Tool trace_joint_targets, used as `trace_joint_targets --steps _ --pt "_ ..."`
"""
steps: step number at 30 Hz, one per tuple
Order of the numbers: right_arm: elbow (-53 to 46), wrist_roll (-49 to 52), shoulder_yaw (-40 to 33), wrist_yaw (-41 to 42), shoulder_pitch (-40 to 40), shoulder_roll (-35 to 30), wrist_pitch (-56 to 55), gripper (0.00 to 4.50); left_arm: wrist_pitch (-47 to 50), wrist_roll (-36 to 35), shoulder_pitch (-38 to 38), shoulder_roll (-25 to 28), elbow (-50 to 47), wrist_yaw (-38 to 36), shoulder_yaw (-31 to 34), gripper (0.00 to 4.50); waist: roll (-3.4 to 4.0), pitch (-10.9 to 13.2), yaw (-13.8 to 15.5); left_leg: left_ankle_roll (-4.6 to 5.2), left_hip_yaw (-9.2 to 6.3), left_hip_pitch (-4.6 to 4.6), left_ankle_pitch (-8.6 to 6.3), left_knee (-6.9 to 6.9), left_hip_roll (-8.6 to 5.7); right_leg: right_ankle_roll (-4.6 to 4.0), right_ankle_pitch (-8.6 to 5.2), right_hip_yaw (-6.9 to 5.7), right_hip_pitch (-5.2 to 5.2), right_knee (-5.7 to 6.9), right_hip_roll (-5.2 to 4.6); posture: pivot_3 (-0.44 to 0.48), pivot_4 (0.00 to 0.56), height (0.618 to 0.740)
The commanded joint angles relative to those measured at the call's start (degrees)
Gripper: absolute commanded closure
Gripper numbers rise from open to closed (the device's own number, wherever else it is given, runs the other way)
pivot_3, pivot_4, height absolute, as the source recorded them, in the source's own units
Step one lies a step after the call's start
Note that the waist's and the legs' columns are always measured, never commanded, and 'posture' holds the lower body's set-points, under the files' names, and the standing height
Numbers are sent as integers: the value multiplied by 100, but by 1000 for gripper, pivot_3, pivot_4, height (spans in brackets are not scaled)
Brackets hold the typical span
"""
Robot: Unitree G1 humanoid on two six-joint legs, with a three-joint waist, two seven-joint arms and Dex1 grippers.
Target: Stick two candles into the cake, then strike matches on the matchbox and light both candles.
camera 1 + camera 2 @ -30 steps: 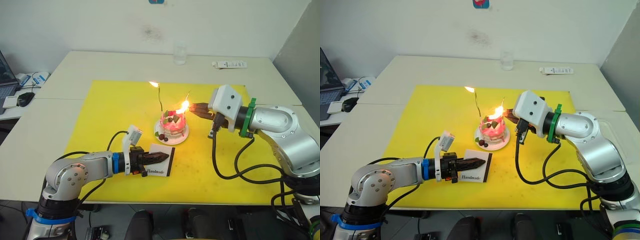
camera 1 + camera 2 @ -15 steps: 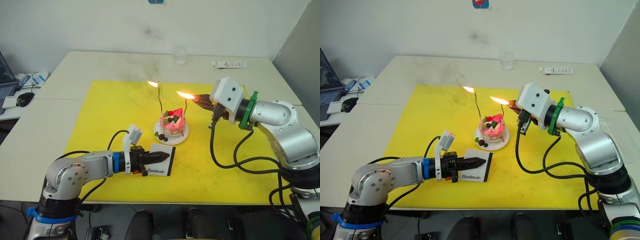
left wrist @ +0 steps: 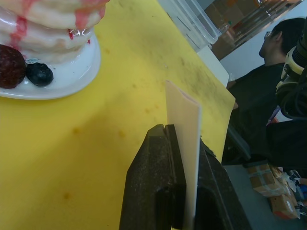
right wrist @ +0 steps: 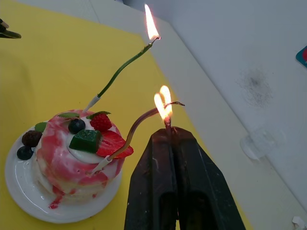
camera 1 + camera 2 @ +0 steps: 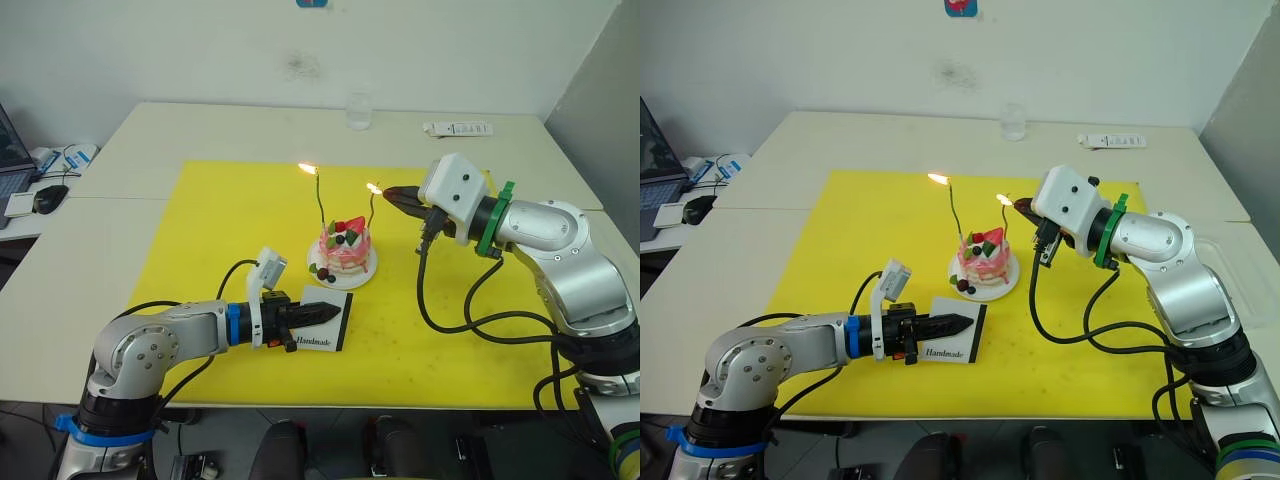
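The pink-and-white cake stands on its small white plate on the yellow mat. Two thin candles rise from it. The left candle burns at its tip. The right candle bends toward my right gripper, which is shut on a short burning match. The match's flame sits right at that candle's tip. In front of the cake, my left gripper is shut on the white "Handmade" matchbox, holding it on edge on the mat.
The yellow mat covers the middle of the white table. A clear glass and a white remote lie at the back. A mouse and cables sit far left. A person sits beyond the table.
My right gripper has barely moved and holds the burning match at the right candle's tip. The match flame has shrunk. The left arm and matchbox have not moved.
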Motion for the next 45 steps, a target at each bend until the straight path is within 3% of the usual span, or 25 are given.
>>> trace_joint_targets --steps 1,45 --pt "-160 7 -199 -3 -167 -13 -37 4487 -9 -114 -81 -27 -168 -27 28 4500 0 0 0 0 0 0 0 0 0 0 0 0 0 0 0 0 150 740" --pt "-167 -7 -280 -31 -144 -21 -44 4487 10 -102 -136 -70 -102 -82 -3 4500 0 0 -1 0 0 0 0 0 0 0 0 0 0 0 0 0 150 740"
